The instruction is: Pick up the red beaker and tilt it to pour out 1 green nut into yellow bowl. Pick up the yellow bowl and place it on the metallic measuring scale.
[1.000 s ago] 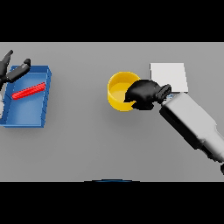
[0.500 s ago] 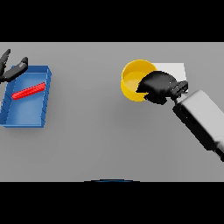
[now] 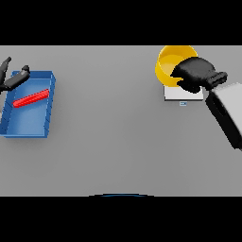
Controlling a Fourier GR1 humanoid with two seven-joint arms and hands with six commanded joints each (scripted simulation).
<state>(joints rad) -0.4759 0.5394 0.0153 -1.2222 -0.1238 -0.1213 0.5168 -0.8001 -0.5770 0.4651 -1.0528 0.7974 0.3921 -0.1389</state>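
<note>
My right hand (image 3: 196, 73) is shut on the rim of the yellow bowl (image 3: 171, 64) and holds it lifted over the metallic measuring scale (image 3: 182, 93), whose near edge shows below the hand. The bowl is at the table's far right; its inside is partly hidden by the hand. A red beaker (image 3: 31, 98) lies on its side in the blue tray (image 3: 28, 127) at the far left. My left hand (image 3: 12, 78) is open at the tray's far left corner, apart from the beaker. No green nut shows.
The blue tray takes up the left edge of the grey table (image 3: 113, 132). My right forearm (image 3: 227, 111) runs along the right edge.
My right hand has carried the yellow bowl up and to the right, from beside the scale to above it. The left hand has stayed at the tray's corner.
</note>
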